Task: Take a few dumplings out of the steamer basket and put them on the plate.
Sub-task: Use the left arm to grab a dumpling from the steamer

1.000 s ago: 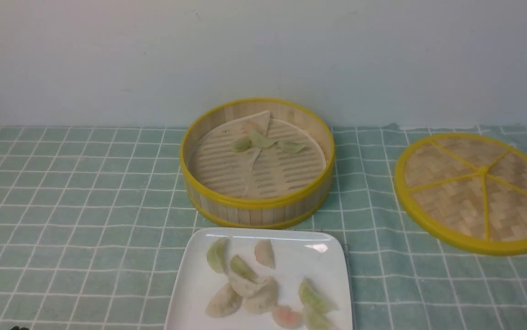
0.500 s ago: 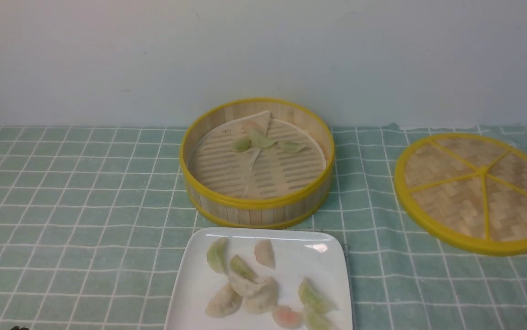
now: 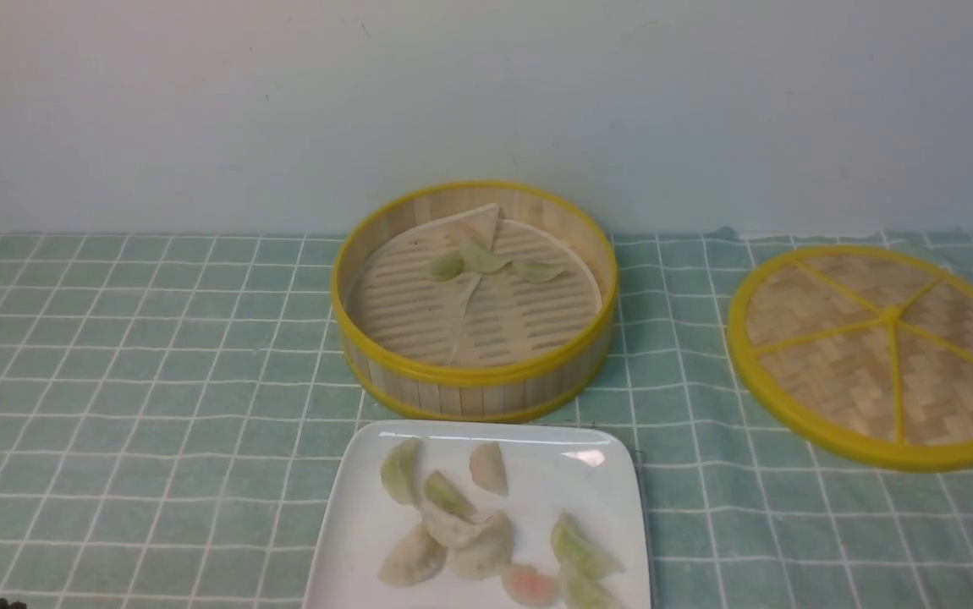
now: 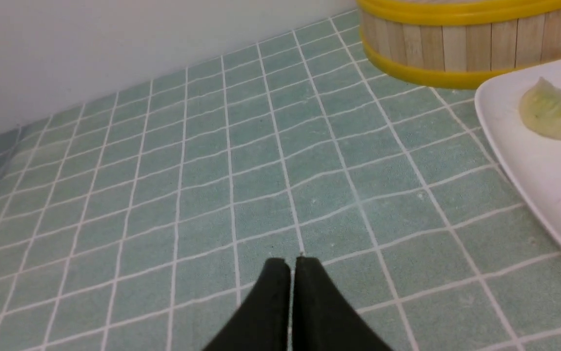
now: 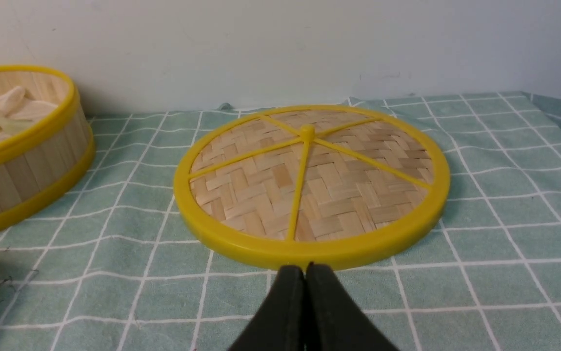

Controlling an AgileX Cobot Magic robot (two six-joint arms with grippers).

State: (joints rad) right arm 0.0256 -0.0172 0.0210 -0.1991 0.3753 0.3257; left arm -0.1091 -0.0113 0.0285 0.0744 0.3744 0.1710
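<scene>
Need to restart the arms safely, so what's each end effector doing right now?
Left end effector: closed, holding nothing.
Right end effector: closed, holding nothing.

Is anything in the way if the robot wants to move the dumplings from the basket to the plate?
Nothing visible stands between the basket and the plate, just the basket's own wall to lift the dumplings over. The lid lies off to the right, out of the way.
</scene>
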